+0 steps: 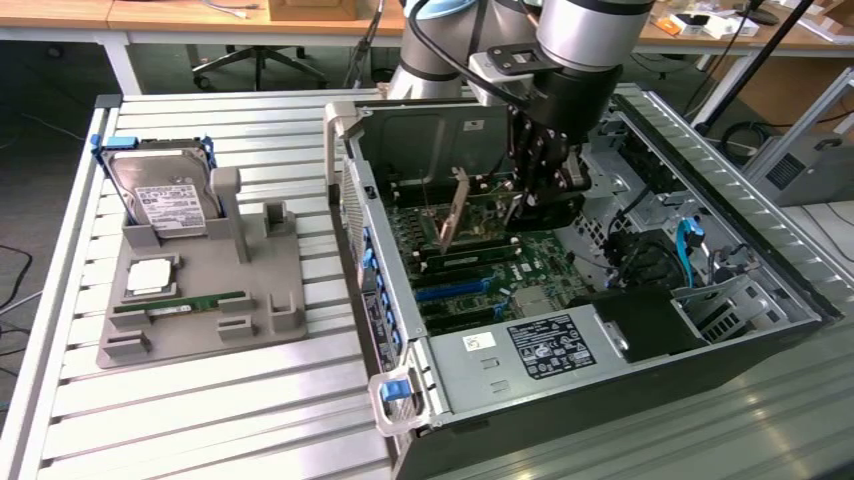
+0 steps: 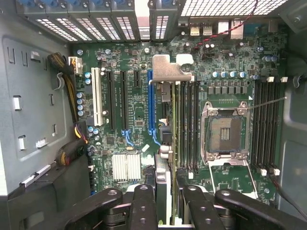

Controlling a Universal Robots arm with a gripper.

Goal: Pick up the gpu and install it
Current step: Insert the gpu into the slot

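Graphics card [image 1: 458,210] held upright inside computer case [image 1: 461,385].
Hand [image 1: 531,215] half closed on its top edge; likely light, stiff, fragile, best gripped by bare board edge.

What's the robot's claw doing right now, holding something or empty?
Gripper: fingers closed on the gpu, held on edge over the motherboard.

A lab: slatted workbench [image 1: 200,400], open computer case [image 1: 747,330], desks [image 1: 80,15] and chair [image 1: 254,62] behind.
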